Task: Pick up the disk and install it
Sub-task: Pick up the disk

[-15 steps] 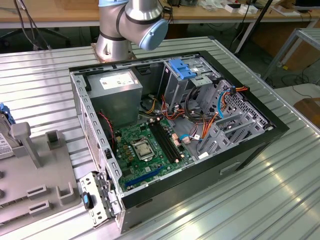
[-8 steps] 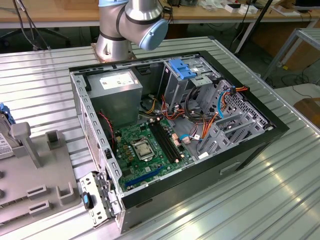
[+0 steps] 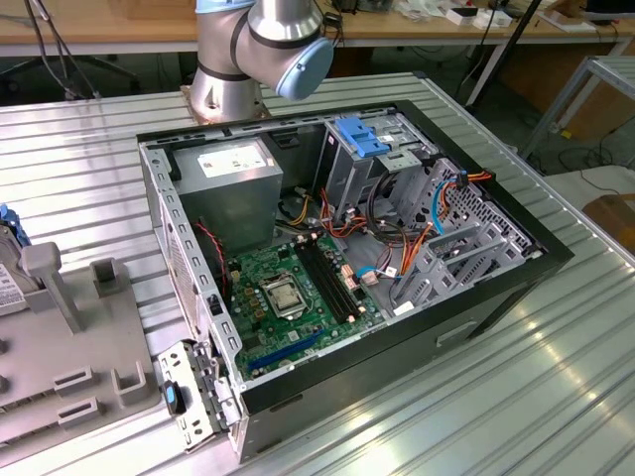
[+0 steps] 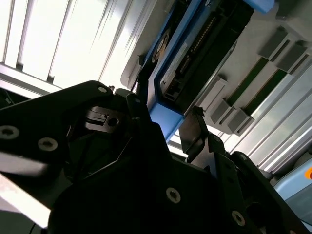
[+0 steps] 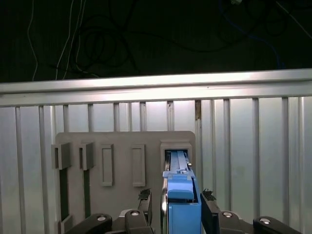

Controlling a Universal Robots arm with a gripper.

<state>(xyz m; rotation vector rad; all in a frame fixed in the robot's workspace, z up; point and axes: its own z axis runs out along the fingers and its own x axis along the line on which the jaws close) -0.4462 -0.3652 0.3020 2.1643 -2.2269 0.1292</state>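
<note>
While my fingers (image 5: 208,204) stand released, one on either side of the disk (image 5: 181,197), they grip nothing: the first wrist view shows a narrow gap between each finger and the disk's faces. The disk sits upright on its edge in the end slot of the grey holder (image 5: 122,141), with its bright blue rail uppermost and its dark body sunk into the slot. In the second wrist view the same disk (image 4: 204,53) runs away from my fingers (image 4: 195,131), its blue rail passing between them and its connector edge exposed. Two thin green boards (image 5: 63,195) stand in narrow slots at the holder's opposite end from the disk, and two empty slots lie between them and the disk. The holder rests on a ribbed metal desk (image 5: 243,146). In the exterior view the holder (image 3: 99,397) lies beside an open computer case (image 3: 397,357), apart from it on the same desk (image 3: 496,416). The case lies on its side with its green mainboard (image 3: 298,297) facing up, and the arm's base (image 3: 223,89) stands beyond the case from the holder.
</note>
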